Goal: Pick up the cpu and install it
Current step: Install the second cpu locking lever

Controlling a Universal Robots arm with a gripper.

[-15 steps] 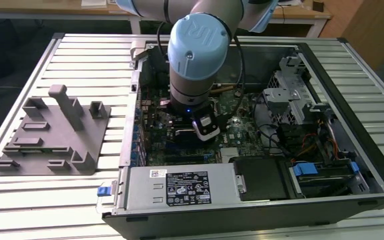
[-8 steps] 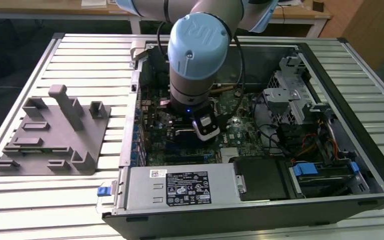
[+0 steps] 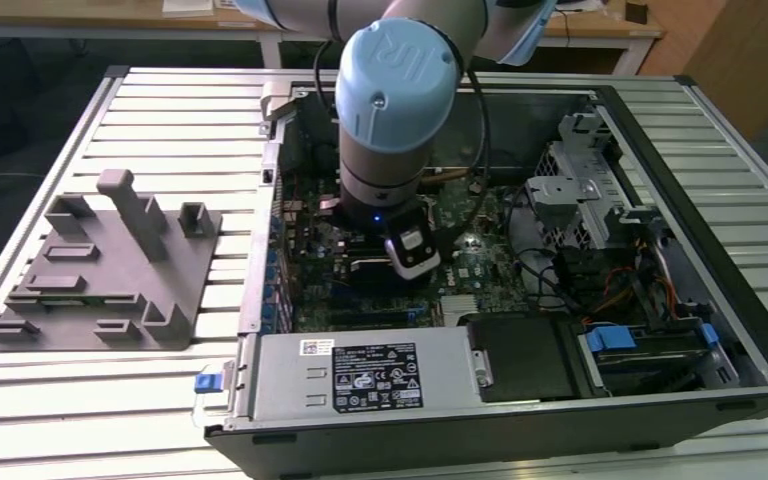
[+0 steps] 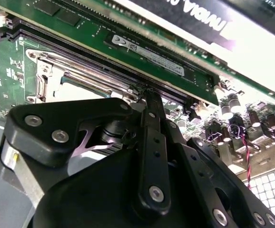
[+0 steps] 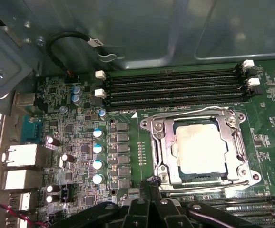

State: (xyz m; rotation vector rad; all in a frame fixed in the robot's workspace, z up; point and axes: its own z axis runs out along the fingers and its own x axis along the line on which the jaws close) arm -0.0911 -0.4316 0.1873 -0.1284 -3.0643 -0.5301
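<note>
The cpu (image 5: 199,147), a silvery square chip, lies flat inside the metal socket frame (image 5: 159,142) on the green motherboard (image 5: 80,142). My gripper (image 5: 152,181) is shut, its black fingertips meeting just beside the frame's corner and apart from the cpu, with nothing held between them. In the second wrist view the gripper (image 4: 145,94) points at the board next to the socket frame (image 4: 42,78), and its black body hides most of the socket. In the exterior view the arm (image 3: 391,100) reaches down into the open computer case (image 3: 704,250) over the motherboard.
Memory slots (image 5: 175,88) run along one side of the socket, and a memory stick (image 4: 147,52) and a black card (image 4: 199,14) stand close by. A grey fixture block (image 3: 104,270) sits at the exterior view's left. The power supply (image 3: 357,375) and drive cage (image 3: 584,180) crowd the case.
</note>
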